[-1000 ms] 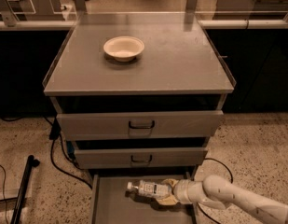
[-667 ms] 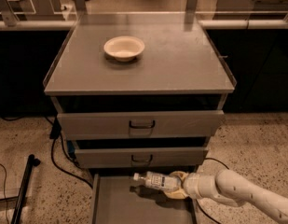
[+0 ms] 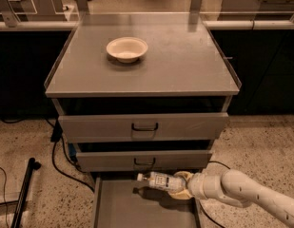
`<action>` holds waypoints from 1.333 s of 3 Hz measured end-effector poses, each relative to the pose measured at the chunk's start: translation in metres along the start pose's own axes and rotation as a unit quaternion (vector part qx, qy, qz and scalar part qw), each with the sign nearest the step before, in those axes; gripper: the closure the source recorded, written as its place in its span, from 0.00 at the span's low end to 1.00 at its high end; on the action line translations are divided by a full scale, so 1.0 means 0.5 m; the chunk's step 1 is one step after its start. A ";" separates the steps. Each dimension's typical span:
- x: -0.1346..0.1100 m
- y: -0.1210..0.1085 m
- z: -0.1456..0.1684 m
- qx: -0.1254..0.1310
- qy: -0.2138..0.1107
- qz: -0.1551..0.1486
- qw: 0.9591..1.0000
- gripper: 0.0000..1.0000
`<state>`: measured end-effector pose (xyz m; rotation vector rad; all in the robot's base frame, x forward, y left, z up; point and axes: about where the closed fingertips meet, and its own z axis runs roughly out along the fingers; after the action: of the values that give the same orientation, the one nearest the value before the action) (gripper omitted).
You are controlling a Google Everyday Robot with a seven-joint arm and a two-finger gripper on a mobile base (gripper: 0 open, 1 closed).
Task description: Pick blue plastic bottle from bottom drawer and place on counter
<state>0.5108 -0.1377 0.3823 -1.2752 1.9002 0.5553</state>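
Note:
The blue plastic bottle (image 3: 158, 180) is a small clear bottle with a white cap and a white label. It lies level, cap to the left, held a little above the floor of the open bottom drawer (image 3: 137, 208). My gripper (image 3: 179, 186) comes in from the lower right on a white arm and is shut on the bottle's right end. The bottle's shadow falls on the drawer floor just below it. The counter (image 3: 184, 65) is the flat grey top of the cabinet, above the two upper drawers.
A cream round bowl (image 3: 127, 48) sits on the counter's back left part. The two upper drawers with black handles (image 3: 144, 127) stick out slightly above the bottom drawer. Black cables (image 3: 58, 160) and a dark pole (image 3: 24, 194) lie on the speckled floor at the left.
My gripper has lifted the bottle off the drawer floor and carried it up and slightly right, closer to the middle drawer's front. The bowl has not moved.

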 end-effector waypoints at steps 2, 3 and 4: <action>-0.089 -0.007 -0.072 0.035 -0.003 -0.044 0.998 1.00; -0.184 0.004 -0.166 0.064 -0.007 -0.094 0.994 1.00; -0.280 -0.017 -0.267 0.086 -0.017 -0.120 0.989 1.00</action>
<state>0.5001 -0.1546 0.5746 -1.3464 1.6959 0.2790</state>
